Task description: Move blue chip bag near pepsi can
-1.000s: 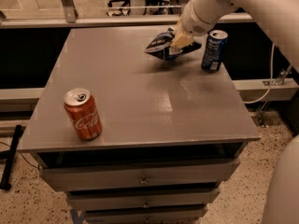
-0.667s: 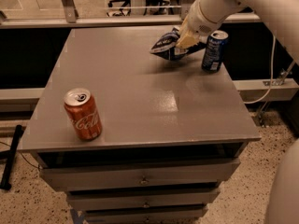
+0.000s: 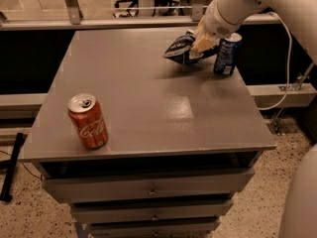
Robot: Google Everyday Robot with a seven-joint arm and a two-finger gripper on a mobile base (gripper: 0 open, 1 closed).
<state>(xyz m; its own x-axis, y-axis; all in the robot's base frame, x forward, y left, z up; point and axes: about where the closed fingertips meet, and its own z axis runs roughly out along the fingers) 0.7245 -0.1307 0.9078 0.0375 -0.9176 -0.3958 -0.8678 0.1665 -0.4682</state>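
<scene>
The blue chip bag [image 3: 180, 50] is a crinkled dark-blue foil bag at the far right of the grey table [image 3: 143, 103]. My gripper [image 3: 199, 44] is opening at its right end but still holds it just above the tabletop. The pepsi can [image 3: 227, 54] stands upright right beside the bag, on its right, close to the table's right edge. My white arm comes in from the upper right and partly covers the can's top.
A red Coca-Cola can [image 3: 88, 121] stands upright near the front left corner. The table has drawers [image 3: 148, 189] below its front edge. A cable [image 3: 285, 78] hangs at the right. A railing runs behind the table.
My gripper has carried the blue chip bag slightly to the right, closer to the pepsi can. The cans have not moved.
</scene>
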